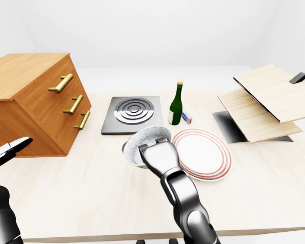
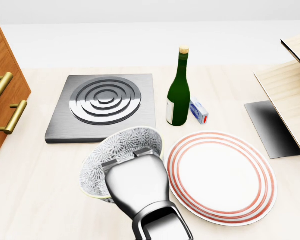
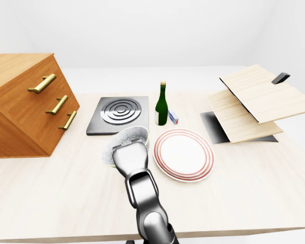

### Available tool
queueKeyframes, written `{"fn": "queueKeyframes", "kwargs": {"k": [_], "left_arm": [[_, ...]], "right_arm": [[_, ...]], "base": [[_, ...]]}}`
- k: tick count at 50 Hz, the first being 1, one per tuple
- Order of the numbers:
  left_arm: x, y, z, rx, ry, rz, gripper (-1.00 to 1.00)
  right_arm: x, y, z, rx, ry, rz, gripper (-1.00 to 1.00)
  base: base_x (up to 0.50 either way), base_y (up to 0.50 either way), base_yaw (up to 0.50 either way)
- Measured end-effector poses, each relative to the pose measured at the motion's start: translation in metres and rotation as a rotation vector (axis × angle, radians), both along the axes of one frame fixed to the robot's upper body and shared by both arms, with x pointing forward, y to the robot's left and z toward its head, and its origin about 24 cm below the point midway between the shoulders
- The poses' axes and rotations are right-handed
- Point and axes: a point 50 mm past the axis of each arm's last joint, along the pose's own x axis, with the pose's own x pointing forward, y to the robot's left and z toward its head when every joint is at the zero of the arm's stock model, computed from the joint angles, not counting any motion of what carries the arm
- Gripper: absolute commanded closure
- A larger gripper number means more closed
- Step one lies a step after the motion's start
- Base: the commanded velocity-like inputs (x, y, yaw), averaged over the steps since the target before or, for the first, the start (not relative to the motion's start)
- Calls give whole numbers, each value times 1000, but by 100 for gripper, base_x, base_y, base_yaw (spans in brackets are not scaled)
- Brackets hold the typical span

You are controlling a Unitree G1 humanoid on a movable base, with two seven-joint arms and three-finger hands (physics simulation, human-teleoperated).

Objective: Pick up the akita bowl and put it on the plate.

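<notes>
- Just right of the fingers, in the head view, lies the plate (image 2: pixel 221 177), with nothing on it yet.
- Right hand (image 2: pixel 140 187) has the bowl (image 2: pixel 121 145). Its fingers are closed over the bowl's near rim, but the back of the hand hides most of them, so I cannot tell how far round they wrap.
- Bowl hangs tilted, its mouth turned up the view and away from the hand. Judging by the shadow under it in the left-eye view, it is clear of the desk (image 2: pixel 35 190).
- Its right edge comes just beside the plate's left rim; whether it already overhangs that rim I cannot tell.
- Done, as I judge it: the grasp and the lift.
- Left to do: carry the bowl a short way right of where the fingers are now, level it, set it down on the plate and let go.
- Left hand (image 1: pixel 7 150) is well to the left of the fingers, at the edge of the left-eye view. Only part of it shows, and that part looks stretched out and holds nothing.
- Up and right of the fingers stands the bottle (image 2: pixel 179 90), green with a white label low on its side; no writing on it can be read.
- Touching or just beside the bottle lies a small blue-and-white box (image 2: pixel 199 111) with a red spot; any lettering is too small to read.
- Neither the bowl's grey flower pattern nor the plate's red rings carry words, and the hob (image 2: pixel 102 105) above the fingers shows no brand.
</notes>
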Motion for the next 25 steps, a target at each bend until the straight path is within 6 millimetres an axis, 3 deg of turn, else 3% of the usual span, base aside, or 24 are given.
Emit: {"fn": "queueKeyframes", "kwargs": {"k": [25], "left_arm": [[2,1,-3,-9,13,2,-100]], "right_arm": [[10,-19,-6,11,-40,-60,100]], "base": [[0,0,0]]}}
